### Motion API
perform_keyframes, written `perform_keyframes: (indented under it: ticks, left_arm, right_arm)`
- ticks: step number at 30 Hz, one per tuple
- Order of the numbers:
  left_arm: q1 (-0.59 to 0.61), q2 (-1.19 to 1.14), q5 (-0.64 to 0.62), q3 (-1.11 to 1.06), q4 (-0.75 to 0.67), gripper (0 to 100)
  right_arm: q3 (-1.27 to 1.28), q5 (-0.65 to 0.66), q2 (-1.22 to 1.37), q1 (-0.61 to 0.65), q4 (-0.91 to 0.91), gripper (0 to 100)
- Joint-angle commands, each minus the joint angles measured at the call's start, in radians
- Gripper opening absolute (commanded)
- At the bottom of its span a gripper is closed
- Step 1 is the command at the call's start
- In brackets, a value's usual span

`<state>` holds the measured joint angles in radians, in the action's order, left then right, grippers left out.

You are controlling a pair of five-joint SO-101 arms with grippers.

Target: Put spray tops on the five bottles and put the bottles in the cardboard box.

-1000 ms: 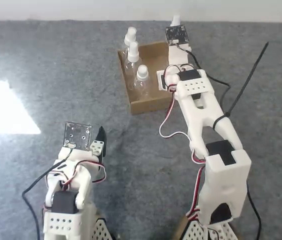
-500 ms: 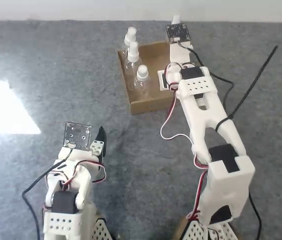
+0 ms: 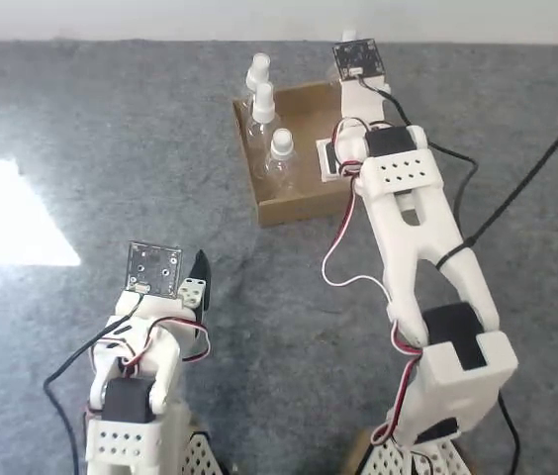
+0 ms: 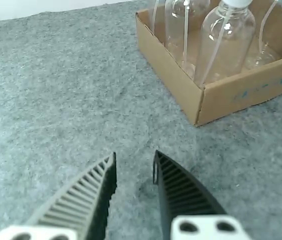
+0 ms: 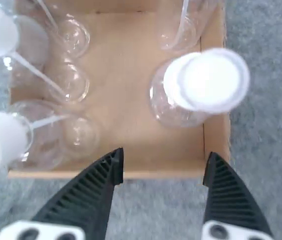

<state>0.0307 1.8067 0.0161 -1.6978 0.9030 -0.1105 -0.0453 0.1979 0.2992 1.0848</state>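
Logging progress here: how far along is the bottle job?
Looks nearly done. The cardboard box holds five: three capped bottles in a row, a fourth capped bottle, and a fifth bottle whose top I cannot make out. Nothing is in hand: the right gripper hangs open over the box, the left gripper open above the table. Left: checking that fifth top.

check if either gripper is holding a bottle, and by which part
Nothing is held. The right gripper is open above the cardboard box, clear of the capped bottle; the left gripper is open over grey carpet.
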Motion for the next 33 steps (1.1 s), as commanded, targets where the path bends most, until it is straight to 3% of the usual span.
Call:
perform_keyframes:
  ticks: [1, 4, 13, 19, 33]
  left_arm:
    - [0.005, 0.012, 0.002, 0.013, 0.005, 11]
    - [0.005, 0.012, 0.002, 0.013, 0.005, 11]
    - [0.005, 0.012, 0.003, 0.013, 0.005, 11]
    - [0.005, 0.012, 0.003, 0.013, 0.005, 11]
    - [0.005, 0.012, 0.003, 0.013, 0.005, 11]
  right_arm:
    - [-0.035, -0.014, -0.102, 0.015, 0.059, 16.7]
    - [-0.035, -0.014, -0.122, 0.016, 0.087, 8.7]
    - [-0.035, -0.015, -0.208, 0.016, 0.205, 8.0]
    - [-0.02, -0.015, -0.305, 0.016, 0.288, 0.9]
    - [0.502, -0.005, -0.845, 0.013, 0.124, 0.7]
